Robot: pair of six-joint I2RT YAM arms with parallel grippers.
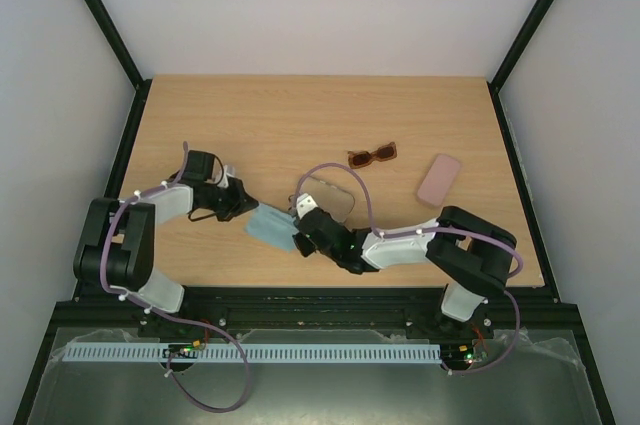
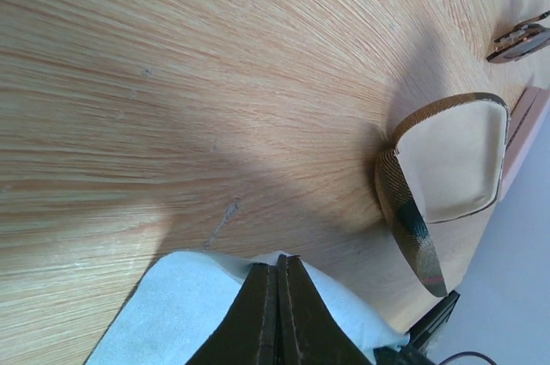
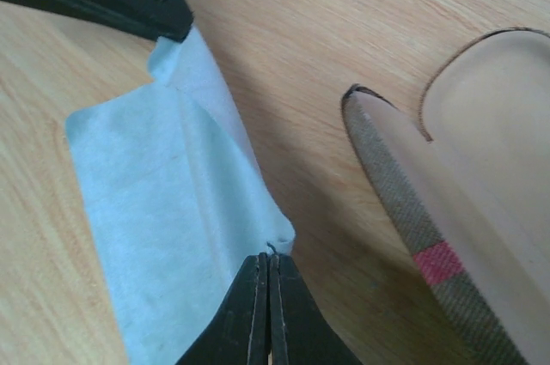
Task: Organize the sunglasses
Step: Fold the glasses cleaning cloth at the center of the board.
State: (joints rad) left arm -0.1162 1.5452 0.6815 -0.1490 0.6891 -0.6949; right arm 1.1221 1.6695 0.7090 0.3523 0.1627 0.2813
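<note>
Wooden tabletop [image 1: 300, 125] holds a pale blue cloth [image 1: 272, 230] near centre, two adjacent corners clenched by the left gripper [image 1: 252, 211] and right gripper [image 1: 300, 237]; reddish-brown sunglasses [image 1: 372, 155] lie farther back, right.

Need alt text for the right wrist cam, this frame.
The right gripper, fingers shut, pinches one corner of a pale blue cloth spread over the wooden table, while the left gripper holds an adjacent corner at upper left. To the right lies an open case, tan inside, checked fabric with a red stripe outside.
</note>
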